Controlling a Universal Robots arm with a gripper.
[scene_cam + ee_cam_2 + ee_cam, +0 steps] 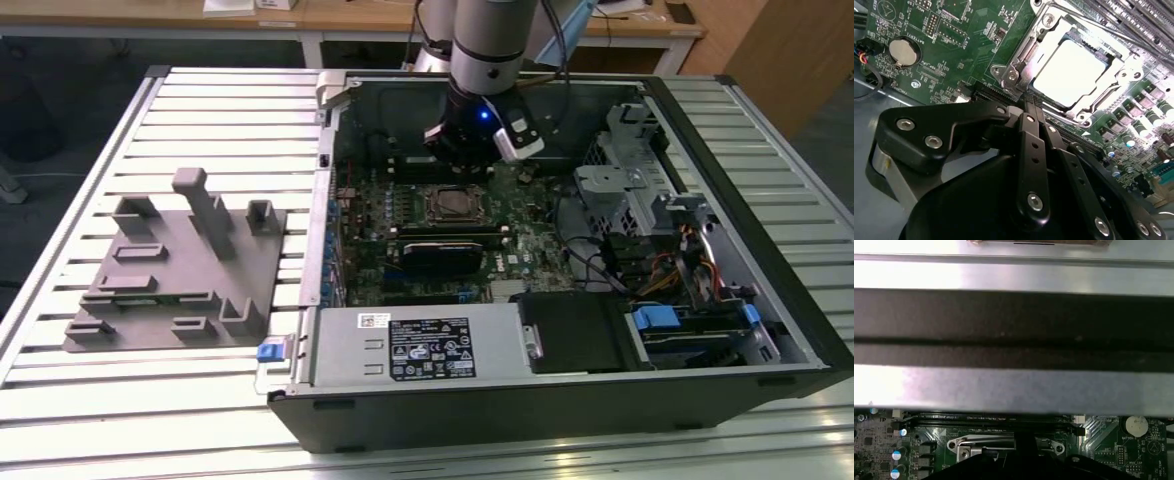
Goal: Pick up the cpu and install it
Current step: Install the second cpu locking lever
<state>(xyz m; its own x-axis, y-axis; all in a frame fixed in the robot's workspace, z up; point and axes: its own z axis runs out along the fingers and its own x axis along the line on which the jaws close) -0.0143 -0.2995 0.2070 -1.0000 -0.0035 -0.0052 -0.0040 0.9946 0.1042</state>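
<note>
I see a desk (200, 110) topped with pale metal slats running from the exterior view's left to its right. Two things lie directly on it. Toward the exterior view's left sits a grey fixture (174, 265) with upright tabs, lying flat on the slats. Just beside it, toward the exterior view's right, an open computer case (561, 400) lies on its side, its open face turned up.

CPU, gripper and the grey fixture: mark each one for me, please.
cpu (1070, 72), second wrist view, middle of its pale metal top, seated in the socket.
gripper (1028, 102), second wrist view, tips of its black fingers.
grey fixture (160, 275), exterior view, flat base plate.
</note>
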